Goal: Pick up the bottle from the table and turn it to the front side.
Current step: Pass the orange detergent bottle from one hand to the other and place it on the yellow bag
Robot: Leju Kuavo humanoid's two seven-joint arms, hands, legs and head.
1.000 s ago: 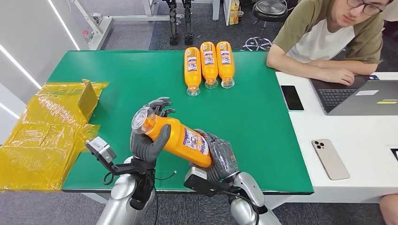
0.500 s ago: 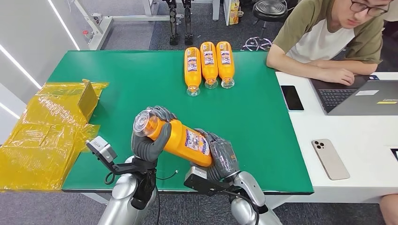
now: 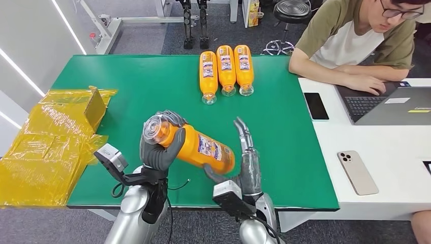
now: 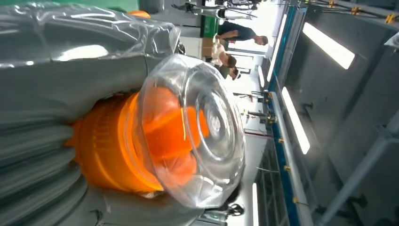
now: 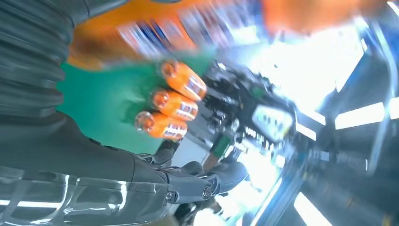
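Orange bottles on a green table

The held bottle [image 3: 195, 146] is orange with a clear cap and a white-and-blue printed label; the three bottles [image 3: 226, 69] lying side by side are the same orange, each with a like label. The table [image 3: 147, 86] is plain bright green, the desk [image 3: 391, 168] beside it white. Crinkled yellow plastic wrap [image 3: 45, 147] covers a box. Both phones: one black [image 3: 316, 105], one pale beige [image 3: 358, 172].

My head camera looks steeply down over the green table [image 3: 127, 81], while both wrist cameras sit close behind my hands, sharing the held bottle [image 3: 195, 147] between them.
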